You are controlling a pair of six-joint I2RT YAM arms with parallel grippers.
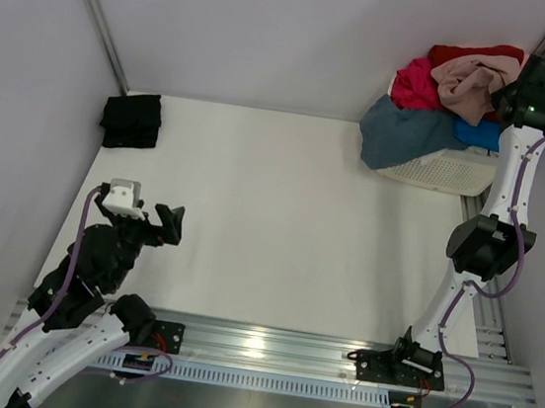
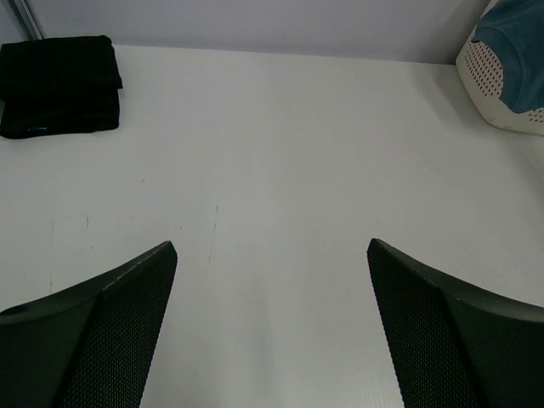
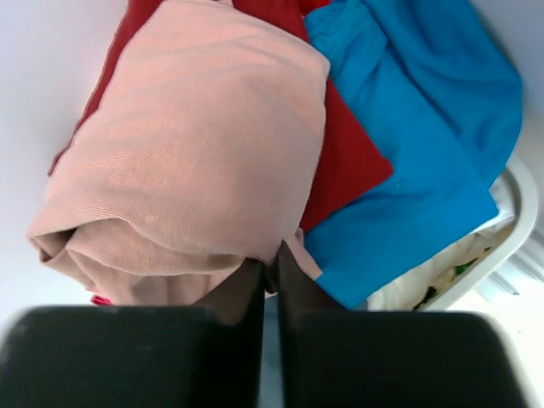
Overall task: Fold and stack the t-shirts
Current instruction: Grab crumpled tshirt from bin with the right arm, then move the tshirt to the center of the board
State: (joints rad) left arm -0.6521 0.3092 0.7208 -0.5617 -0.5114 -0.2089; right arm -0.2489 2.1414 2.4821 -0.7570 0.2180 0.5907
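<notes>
A pile of t-shirts fills the white laundry basket point(image 1: 446, 171) at the back right. On top lies the dusty-pink t-shirt point(image 1: 469, 84) point(image 3: 187, 144), over a red one point(image 3: 344, 153), a magenta one point(image 1: 416, 85), a bright-blue one point(image 3: 425, 127) and a slate-blue one point(image 1: 406, 131) draped over the rim. My right gripper point(image 3: 269, 255) point(image 1: 513, 94) is over the pile, its jaws pinched on a fold of the dusty-pink t-shirt. A folded black t-shirt point(image 1: 132, 119) point(image 2: 59, 83) lies at the back left. My left gripper point(image 2: 272, 251) point(image 1: 166, 223) hovers open above bare table, nothing between its fingers.
The basket rim point(image 2: 501, 85) shows at the far right of the left wrist view. Grey walls close the table at the back and sides. An aluminium rail point(image 1: 265, 347) with both arm bases runs along the near edge.
</notes>
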